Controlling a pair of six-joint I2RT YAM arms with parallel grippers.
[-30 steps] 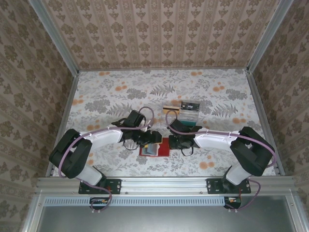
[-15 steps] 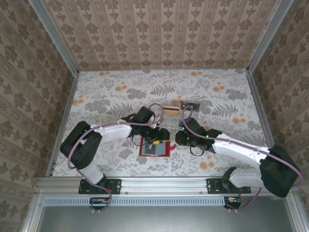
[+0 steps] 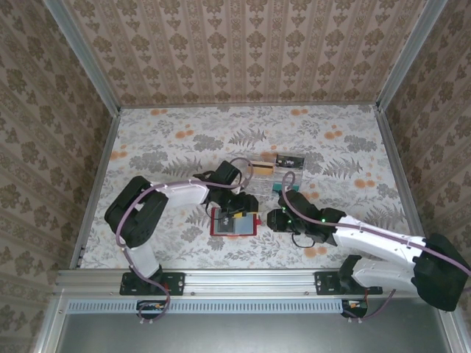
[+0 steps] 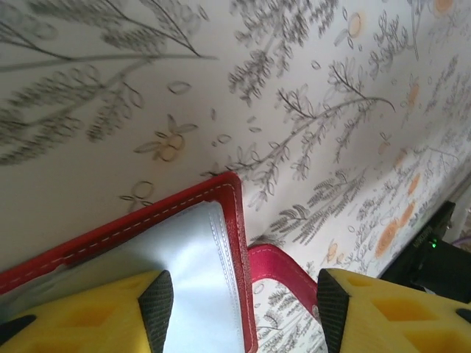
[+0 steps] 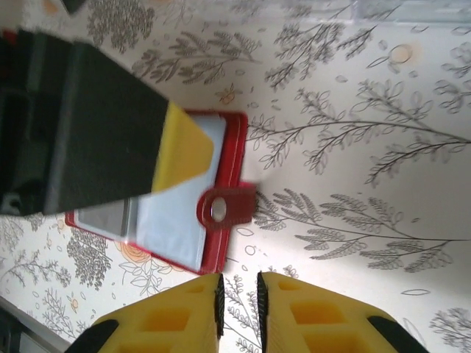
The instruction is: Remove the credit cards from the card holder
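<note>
The red card holder [image 3: 234,223] lies open on the table, grey-blue lining up, its little red tab [image 5: 224,208] sticking out to the right. My left gripper [image 4: 239,309] is open and low over it, one finger on the lining [image 4: 191,279], the other past the tab [image 4: 283,268]. Just right of the holder, my right gripper [image 5: 239,294] is open by only a narrow slit, with nothing in it. Behind the arms lie a tan-gold credit card [image 3: 259,166] and a dark one [image 3: 291,159]. Whether a card sits in the holder I cannot tell.
The flowered table [image 3: 169,147] is ringed by an aluminium frame [image 3: 96,184] and papered walls. The right gripper [image 3: 271,218] and left gripper [image 3: 243,208] are close together at the holder. The left arm's yellow finger [image 5: 184,156] shows in the right wrist view.
The right gripper has left the holder and risen just to its right as that arm swung out. The left gripper slid further onto the holder and its jaws narrowed a little.
</note>
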